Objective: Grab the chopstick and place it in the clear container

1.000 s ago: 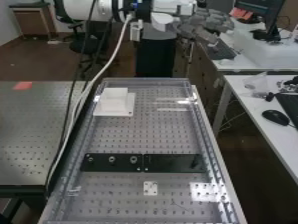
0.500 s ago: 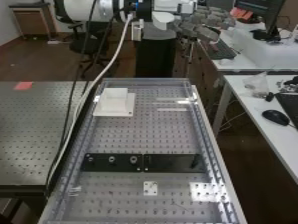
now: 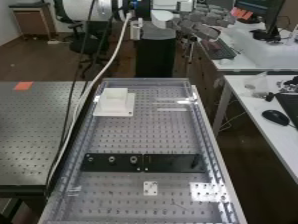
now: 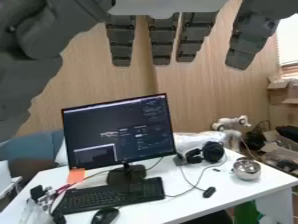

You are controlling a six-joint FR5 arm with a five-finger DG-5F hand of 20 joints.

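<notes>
My robot hand [image 3: 203, 22] is up past the far end of the bench [image 3: 159, 132], on its right side, at the end of my white arm [image 3: 80, 9]. It is wide open: in the wrist view the fingers [image 4: 121, 42] hang straight and spread apart, the thumb [image 4: 26, 75] stands well away from them, and I have hold of nothing. Where the chopstick is, I cannot tell, and I cannot make out for certain which thing is the clear container.

Clear walls [image 3: 213, 157] run along the sides of the bench. Near its far left corner a white block [image 3: 114, 102] stands upright on a flat base. Two black plates [image 3: 110, 162] lie end to end across the bench, and a small white plate [image 3: 150, 188] lies nearer the high camera. A white cable [image 3: 118, 50] drops from my arm and runs down beside the bench's left edge.

In the wrist view my palm side faces a monitor [image 4: 120, 132] on a white table [image 4: 193, 205], with a keyboard [image 4: 110, 196], a mouse [image 4: 105, 216], headphones [image 4: 211, 151] and a shiny round pot [image 4: 247, 169].
</notes>
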